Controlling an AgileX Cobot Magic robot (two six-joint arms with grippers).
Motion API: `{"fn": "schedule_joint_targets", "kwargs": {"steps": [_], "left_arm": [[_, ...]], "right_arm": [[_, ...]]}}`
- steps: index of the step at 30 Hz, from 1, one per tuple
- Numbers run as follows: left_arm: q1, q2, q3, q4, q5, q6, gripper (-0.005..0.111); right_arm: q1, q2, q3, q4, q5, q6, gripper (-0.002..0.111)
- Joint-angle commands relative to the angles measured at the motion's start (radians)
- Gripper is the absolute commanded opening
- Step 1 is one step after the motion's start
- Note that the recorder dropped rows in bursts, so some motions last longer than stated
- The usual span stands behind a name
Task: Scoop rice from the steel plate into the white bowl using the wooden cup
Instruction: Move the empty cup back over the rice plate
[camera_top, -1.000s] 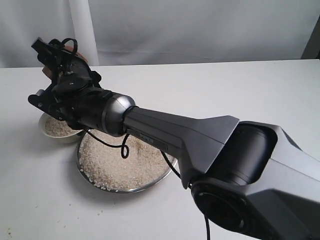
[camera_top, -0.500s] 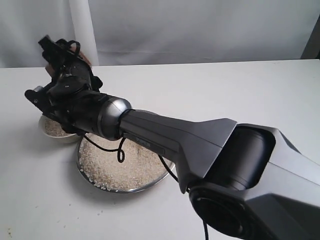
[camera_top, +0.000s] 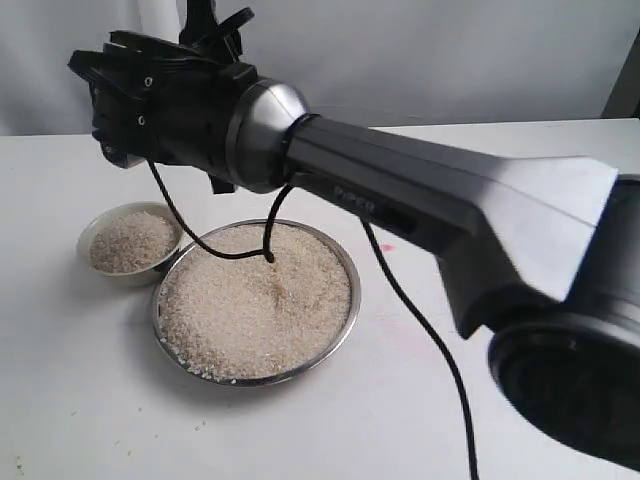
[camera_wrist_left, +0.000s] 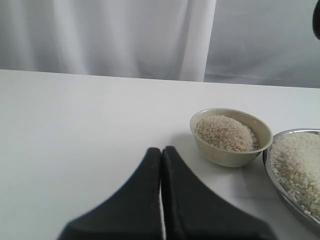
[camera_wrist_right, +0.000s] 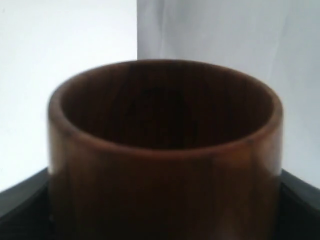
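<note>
Rice (camera_top: 255, 305) lies heaped in the steel plate (camera_top: 352, 290), which sits nearest us on the white tabletop (camera_top: 80, 400). Just beside the plate stands the white bowl (camera_wrist_left: 222, 156), mounded with more grains. The left end effector (camera_wrist_left: 161, 155) is clenched with nothing between its fingers, well above the tabletop, on the bowl's far side from the plate. High above the plate's bowl-side edge we see the right arm's wrist (camera_top: 190, 100). A black cable (camera_top: 268, 255) loops from it down to the rice; we cannot tell whether it touches. The right end effector (camera_wrist_right: 165, 215) grasps the wooden cup (camera_wrist_right: 165, 150) up there, a black finger on each side, the cup's dark interior showing.
</note>
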Motion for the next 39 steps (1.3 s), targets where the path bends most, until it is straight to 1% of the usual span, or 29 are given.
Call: {"fn": "schedule_joint_targets", "kwargs": {"steps": [1, 6, 11, 13, 19, 25, 34, 39], "left_arm": [[-0.006, 0.0, 0.001, -0.001, -0.008, -0.002, 0.0], [-0.006, 0.0, 0.001, -0.001, -0.008, -0.002, 0.0], [-0.006, 0.0, 0.001, -0.001, -0.008, -0.002, 0.0], [-0.006, 0.0, 0.001, -0.001, -0.008, -0.002, 0.0], [-0.006, 0.0, 0.001, -0.001, -0.008, -0.002, 0.0], [-0.006, 0.0, 0.001, -0.001, -0.008, -0.002, 0.0], [-0.006, 0.0, 0.001, -0.001, -0.008, -0.002, 0.0], [-0.006, 0.0, 0.001, -0.001, -0.008, -0.002, 0.0]], "right_arm": [[-0.017, -0.1, 0.182, 0.003, 0.054, -0.094, 0.0], [-0.056, -0.188, 0.417, 0.001, -0.004, -0.105, 0.0], [-0.101, -0.196, 0.536, -0.015, -0.082, -0.11, 0.0], [-0.103, -0.178, 0.544, -0.02, -0.089, -0.113, 0.0], [-0.103, -0.108, 0.547, -0.111, -0.12, -0.114, 0.0], [-0.103, -0.052, 0.547, -0.146, -0.138, -0.114, 0.0], [-0.097, -0.015, 0.547, -0.15, -0.175, -0.114, 0.0], [-0.073, -0.011, 0.547, -0.157, -0.202, -0.114, 0.0]]}}
